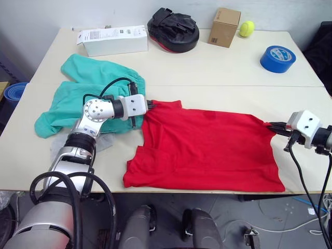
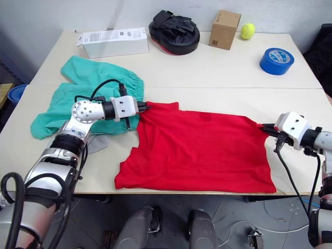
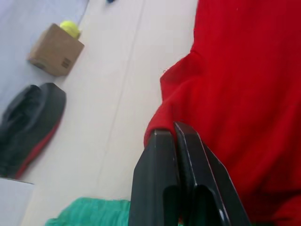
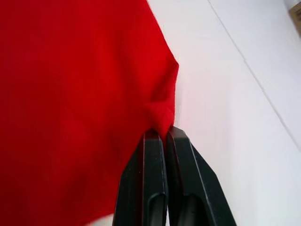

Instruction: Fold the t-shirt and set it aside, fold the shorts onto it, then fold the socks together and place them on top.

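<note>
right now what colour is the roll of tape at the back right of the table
Blue, with a white inner label ring; the tape roll shows best in the left eye view.

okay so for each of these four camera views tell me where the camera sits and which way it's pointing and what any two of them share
Left eye: on the head, looking forward and down over the table; both arms show.
Right eye: beside it, same scene.
Left wrist: on the left arm, looking along the left gripper, shut on the t-shirt.
Right wrist: on the right arm, looking along the right gripper, shut on the t-shirt's edge.
Shared: the t-shirt is in all four; the box and the shorts appear in the eye views and the left wrist view.
</note>
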Controlling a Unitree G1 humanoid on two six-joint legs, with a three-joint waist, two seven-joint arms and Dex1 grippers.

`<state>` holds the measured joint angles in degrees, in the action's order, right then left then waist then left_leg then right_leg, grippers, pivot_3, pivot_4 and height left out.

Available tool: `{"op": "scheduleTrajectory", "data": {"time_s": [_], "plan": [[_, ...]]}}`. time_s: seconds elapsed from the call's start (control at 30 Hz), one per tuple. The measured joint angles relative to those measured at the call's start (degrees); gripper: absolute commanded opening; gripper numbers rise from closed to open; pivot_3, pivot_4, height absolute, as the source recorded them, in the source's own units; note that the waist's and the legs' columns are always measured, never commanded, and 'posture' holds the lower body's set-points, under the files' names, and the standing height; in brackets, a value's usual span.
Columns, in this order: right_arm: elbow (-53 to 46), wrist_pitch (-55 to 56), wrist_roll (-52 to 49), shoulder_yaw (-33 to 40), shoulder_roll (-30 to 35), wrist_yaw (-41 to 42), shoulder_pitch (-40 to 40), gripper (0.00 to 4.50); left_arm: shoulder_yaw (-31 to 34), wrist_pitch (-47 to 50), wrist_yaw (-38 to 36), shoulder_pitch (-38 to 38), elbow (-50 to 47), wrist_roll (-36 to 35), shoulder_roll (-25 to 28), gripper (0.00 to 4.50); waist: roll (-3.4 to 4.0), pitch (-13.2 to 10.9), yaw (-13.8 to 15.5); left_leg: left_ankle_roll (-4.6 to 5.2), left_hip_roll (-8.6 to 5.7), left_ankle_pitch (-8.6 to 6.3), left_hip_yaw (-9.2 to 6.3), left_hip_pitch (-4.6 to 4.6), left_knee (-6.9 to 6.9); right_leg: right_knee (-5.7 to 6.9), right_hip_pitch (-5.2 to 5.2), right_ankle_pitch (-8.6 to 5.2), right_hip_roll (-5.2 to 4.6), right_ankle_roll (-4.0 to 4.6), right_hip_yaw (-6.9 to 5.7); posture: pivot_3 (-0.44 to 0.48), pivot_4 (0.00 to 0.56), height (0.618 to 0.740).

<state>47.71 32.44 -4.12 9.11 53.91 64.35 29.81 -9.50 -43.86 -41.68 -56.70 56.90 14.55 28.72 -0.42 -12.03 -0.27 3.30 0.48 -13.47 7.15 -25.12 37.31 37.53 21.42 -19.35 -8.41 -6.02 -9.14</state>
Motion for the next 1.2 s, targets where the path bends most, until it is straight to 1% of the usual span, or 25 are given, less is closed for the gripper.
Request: {"op": "scheduleTrajectory", "data": {"time_s": [0.2, 0.3, 0.4, 0.47, 0.6, 0.63, 0.77, 0.8, 0.87, 0.97, 1.07, 1.13, 1.2], "plan": [[4.69, 18.40, 5.17, -1.08, 1.82, -5.58, -1.06, 0.05, -1.37, -11.35, 7.18, 2.00, -0.10, 3.74, 2.66, 0.00, 0.00, 0.00, -0.02, 0.00, 0.00, 0.00, 0.02, 0.02, -0.01, -0.02, -0.02, 0.00, -0.02, 0.00, 0.01, 0.000, 0.150, 0.740], [6.30, 27.64, 8.34, -2.12, 3.08, -9.07, -2.22, 0.05, -2.33, -18.22, 10.11, 4.30, -1.65, 5.84, 4.43, 0.00, 0.01, 0.00, 0.07, 0.00, -0.01, 0.00, 0.02, 0.06, -0.02, -0.02, -0.05, 0.00, -0.05, 0.00, 0.01, 0.000, 0.150, 0.740], [7.76, 37.55, 13.50, -2.54, 4.83, -14.29, -3.43, 0.05, -2.88, -25.11, 14.07, 6.47, -4.22, 9.58, 6.01, 0.00, 0.02, 0.01, 0.07, 0.01, -0.02, 0.01, 0.02, 0.06, -0.02, -0.04, -0.05, 0.00, -0.08, 0.00, 0.04, 0.000, 0.150, 0.740], [8.57, 44.25, 19.32, -2.25, 6.55, -19.87, -3.75, 0.05, -2.81, -30.04, 17.66, 8.18, -6.81, 13.43, 7.34, 0.00, 0.03, 0.02, -0.04, 0.01, -0.03, 0.01, 0.07, 0.12, -0.06, -0.07, -0.05, 0.00, -0.11, 0.00, 0.07, 0.000, 0.150, 0.740], [8.23, 51.30, 31.79, 0.16, 8.58, -30.82, -4.26, 0.05, -2.56, -36.11, 23.30, 10.68, -11.52, 21.60, 8.00, 0.00, 0.07, 0.04, 0.05, 0.00, -0.03, 0.01, 0.11, 0.17, -0.10, -0.08, -0.05, 0.00, -0.11, 0.00, 0.12, 0.000, 0.150, 0.740], [7.41, 52.34, 36.39, 0.66, 9.24, -34.54, -4.78, 0.05, -2.51, -36.84, 24.91, 11.36, -12.33, 24.03, 8.14, 0.00, 0.07, 0.04, 0.07, 0.00, -0.02, 0.01, 0.12, 0.16, -0.11, -0.08, -0.05, 0.00, -0.11, 0.00, 0.11, 0.000, 0.150, 0.740], [2.89, 51.03, 54.88, -0.76, 13.45, -52.66, -7.96, 0.05, -2.62, -37.34, 30.25, 12.94, -14.63, 31.46, 9.06, 0.00, 0.09, 0.06, 0.12, 0.00, -0.02, 0.01, 0.22, 0.15, -0.18, 0.04, 0.05, -0.01, -0.13, 0.00, 0.22, 0.000, 0.150, 0.740], [0.91, 48.62, 61.57, -4.03, 15.67, -61.37, -8.47, 0.05, -2.89, -37.08, 32.05, 13.00, -15.41, 33.65, 9.67, 0.00, 0.12, 0.07, 0.07, 0.00, -0.01, 0.01, 0.27, 0.16, -0.20, 0.09, 0.09, -0.01, -0.17, 0.00, 0.29, 0.000, 0.150, 0.740], [-1.33, 44.73, 70.64, -9.31, 18.71, -74.16, -8.67, 0.05, -3.30, -36.47, 34.80, 13.00, -15.76, 36.58, 10.69, 0.00, 0.16, 0.11, -0.01, -0.05, 0.04, 0.02, 0.32, 0.20, -0.26, 0.09, 0.12, -0.03, -0.17, 0.03, 0.71, 0.000, 0.150, 0.740], [-3.59, 40.52, 79.43, -17.32, 20.46, -88.43, -7.73, 0.05, -5.06, -35.73, 38.49, 13.01, -16.08, 40.05, 11.62, 0.00, 0.15, 0.11, -0.05, -0.15, 0.13, 0.02, 0.54, 0.40, -0.39, 0.08, 0.13, -0.06, -0.11, 0.08, 1.11, 0.000, 0.150, 0.740], [-6.10, 36.60, 86.57, -25.81, 20.96, -100.19, -6.41, 0.05, -7.01, -34.97, 42.85, 12.98, -17.14, 43.19, 12.86, 0.00, 0.14, 0.12, 0.00, -0.17, 0.12, 0.02, 1.09, 0.95, -0.78, 0.02, 0.13, -0.14, -0.10, 0.07, 1.61, 0.000, 0.150, 0.740], [-6.62, 34.29, 89.47, -29.67, 22.04, -105.39, -5.00, 0.05, -8.26, -34.57, 44.95, 12.87, -17.78, 44.61, 13.53, 0.00, 0.26, 0.20, -0.06, -0.18, 0.12, 0.02, 1.26, 1.09, -0.91, 0.01, 0.13, -0.14, -0.09, 0.07, 1.78, 0.000, 0.150, 0.740], [-5.70, 33.07, 91.22, -33.03, 22.37, -108.16, -2.84, 0.45, -9.53, -34.07, 46.55, 12.63, -17.69, 45.06, 14.06, 0.00, 0.25, 0.30, -0.11, -0.22, 0.16, 0.05, 1.31, 1.16, -0.98, -0.02, 0.13, -0.14, -0.06, 0.08, 1.87, 0.000, 0.150, 0.740]]}}
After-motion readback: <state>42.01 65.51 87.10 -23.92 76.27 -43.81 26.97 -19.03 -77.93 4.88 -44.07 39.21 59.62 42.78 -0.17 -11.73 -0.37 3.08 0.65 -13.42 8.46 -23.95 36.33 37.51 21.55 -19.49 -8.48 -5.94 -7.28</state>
